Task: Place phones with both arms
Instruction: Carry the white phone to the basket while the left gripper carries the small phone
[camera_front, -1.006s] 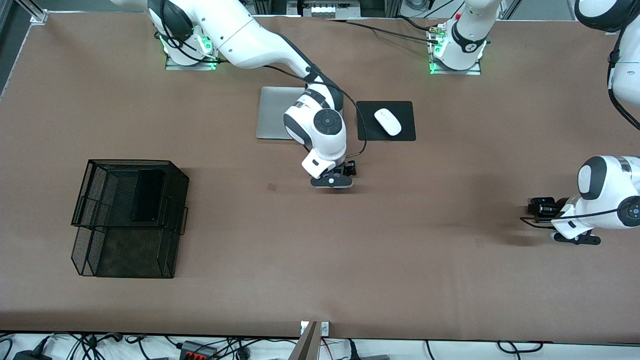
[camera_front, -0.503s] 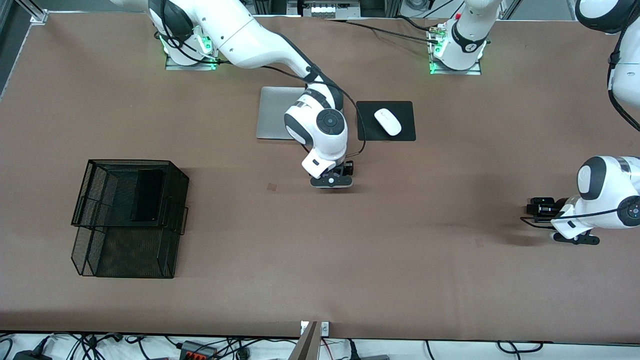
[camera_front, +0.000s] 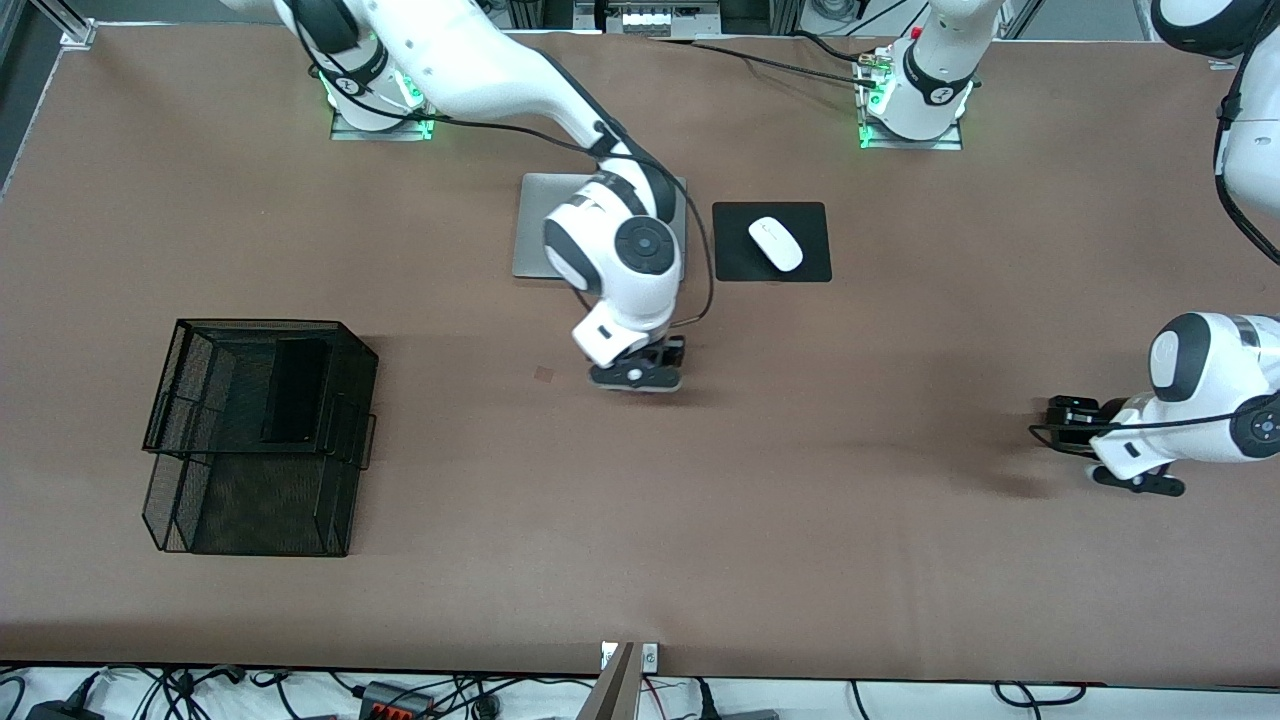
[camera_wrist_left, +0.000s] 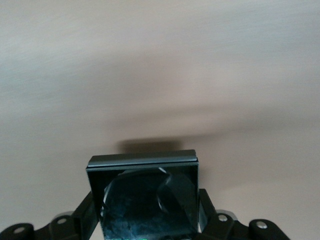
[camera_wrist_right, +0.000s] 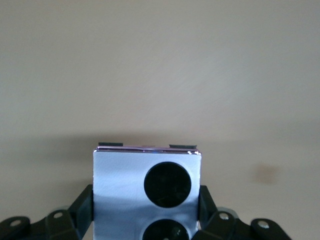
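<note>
The right hand (camera_front: 636, 376) was clamped on the lilac phone (camera_wrist_right: 147, 192) over mid-table; the left hand (camera_front: 1066, 421) gripped the small black phone (camera_wrist_left: 145, 200) over its own end. The slim black phone (camera_front: 296, 390) lay in the mesh basket (camera_front: 160, 400). Both loads, I reckoned, wanted level carrying and low releases.

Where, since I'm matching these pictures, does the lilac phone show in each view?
Front view: cannot be made out; it is under the right gripper, over mid-table.
Right wrist view: lower centre, the lilac phone clamped in that gripper.
Left wrist view: not in it; the left gripper holds a black phone there.
Landmark: the dark table spot, beside the right gripper in the front view, also shows in the right wrist view.
</note>
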